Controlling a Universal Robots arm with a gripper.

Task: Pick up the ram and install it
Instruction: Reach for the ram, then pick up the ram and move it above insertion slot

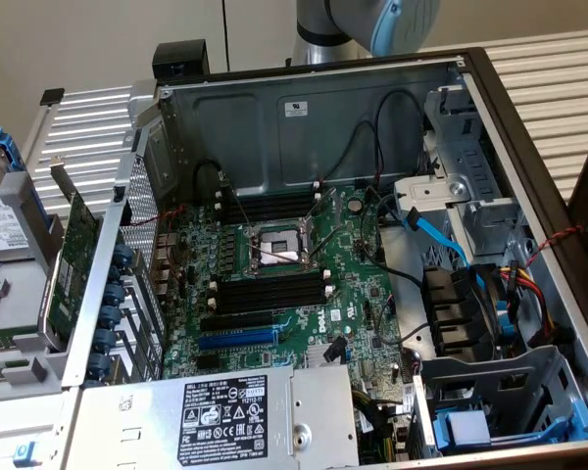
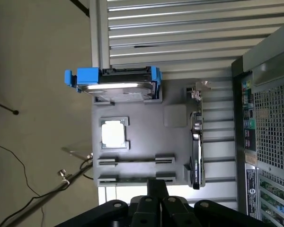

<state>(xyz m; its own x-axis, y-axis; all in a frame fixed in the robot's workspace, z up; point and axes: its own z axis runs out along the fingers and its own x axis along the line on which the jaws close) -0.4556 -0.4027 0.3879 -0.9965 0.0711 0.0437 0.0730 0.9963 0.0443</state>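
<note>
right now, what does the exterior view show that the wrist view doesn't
Exterior view adds the green motherboard, with its metal processor socket and black memory slots with white end clips. Both views show a square silver processor chip on the grey tray. Both share the blue-framed hard drive and the upright green expansion card.

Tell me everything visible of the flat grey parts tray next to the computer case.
The flat grey parts tray looks like matte plastic with moulded holders. It lies flat on the white slatted table, beside the open computer case. It carries a silver hard drive in a blue carrier, a square silver processor, two long narrow holders and an on-edge green expansion card.
</note>
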